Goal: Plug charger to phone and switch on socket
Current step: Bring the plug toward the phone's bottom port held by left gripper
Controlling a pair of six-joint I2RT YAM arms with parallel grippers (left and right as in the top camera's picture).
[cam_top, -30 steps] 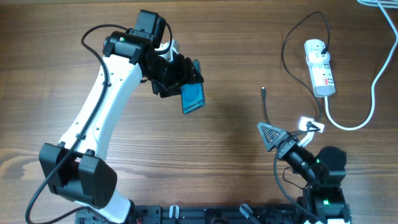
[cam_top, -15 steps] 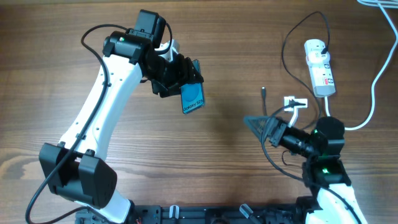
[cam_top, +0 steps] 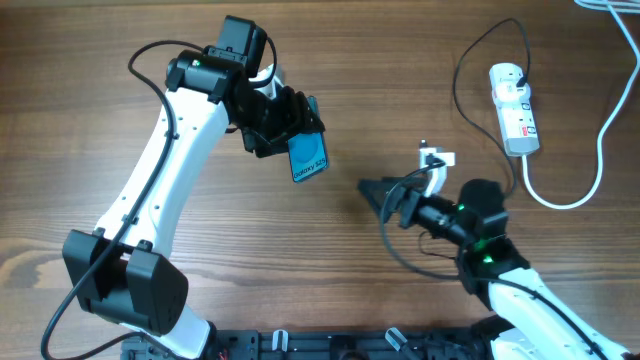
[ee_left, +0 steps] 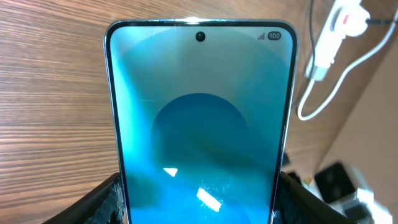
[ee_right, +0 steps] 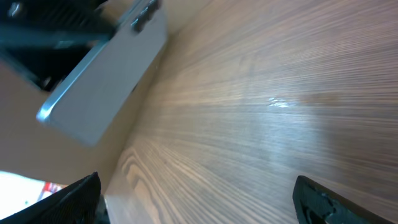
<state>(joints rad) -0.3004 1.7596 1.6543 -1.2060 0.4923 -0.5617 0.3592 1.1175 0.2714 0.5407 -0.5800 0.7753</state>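
Observation:
My left gripper (cam_top: 292,128) is shut on the phone (cam_top: 309,156) and holds it above the table at the back left. The turquoise screen fills the left wrist view (ee_left: 199,124), between the two fingers. My right gripper (cam_top: 374,192) is open and empty at mid table, right of the phone and pointing left. In the right wrist view its fingers (ee_right: 199,196) are wide apart over bare wood, and the phone's grey back (ee_right: 99,87) shows at upper left. The charger's black cable (cam_top: 458,85) loops from the socket (cam_top: 514,108). Its plug tip (cam_top: 424,147) lies on the table behind the right wrist.
The socket's thick white cord (cam_top: 600,140) curves along the right edge of the table. The socket (ee_left: 341,22) and the cord (ee_left: 323,93) also show at the upper right of the left wrist view. The left arm's white links cross the left half.
My right arm has swung left and forward from the front right, its open gripper now nearer the phone. The left arm and the phone have not moved.

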